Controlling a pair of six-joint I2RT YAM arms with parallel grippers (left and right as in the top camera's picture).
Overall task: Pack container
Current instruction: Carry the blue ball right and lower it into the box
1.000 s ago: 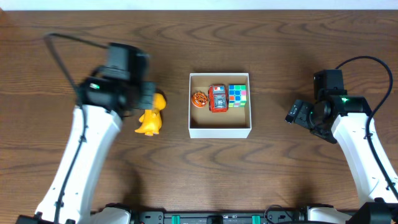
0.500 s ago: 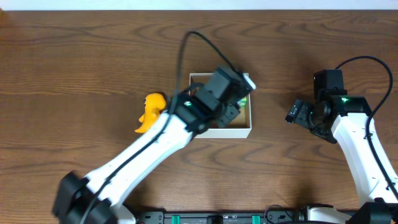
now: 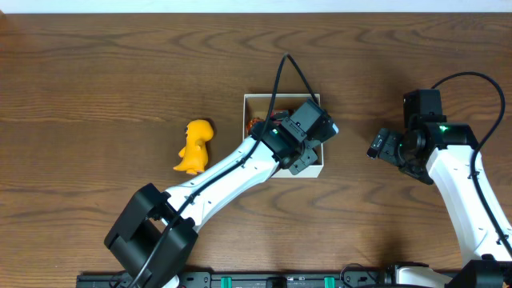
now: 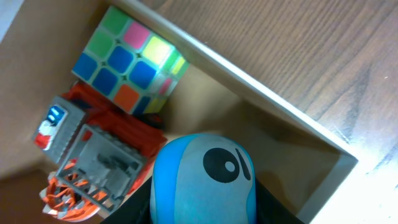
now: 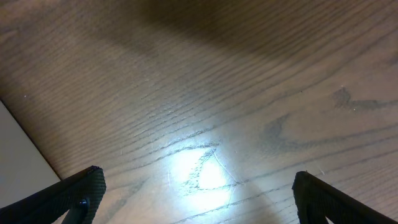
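Step in hand, as judged: placing a toy into the container (image 3: 245, 116).

- Container sits mid-tabletop (image 3: 96, 72), between the two arms. Mouth faces up. It is square, so there is no long axis to speak of; in the overhead view its walls run parallel with the tabletop edges.
- Left gripper (image 3: 302, 142) hangs over the container's right half. The wrist view shows a blue toy (image 4: 199, 180) with a dark eye spot filling the space between the jaws, so they read as clenched on it. The toy's lower part is cut off by the frame, and its own long axis cannot be told.
- Already inside, along one wall: a colour cube (image 4: 127, 59) and, touching it, a red-and-grey toy (image 4: 93, 155).
- Bare brown floor shows beyond the blue toy, toward the nearest corner.
- Right gripper (image 5: 199, 186) is well apart to the right, with jaws spread wide over bare wood and nothing between them.
- A yellow toy (image 3: 194, 146) lies on the tabletop left of the container, outside it.

Next move calls for releasing from here, clear of the red-and-grey toy. The yellow toy remains to pack.
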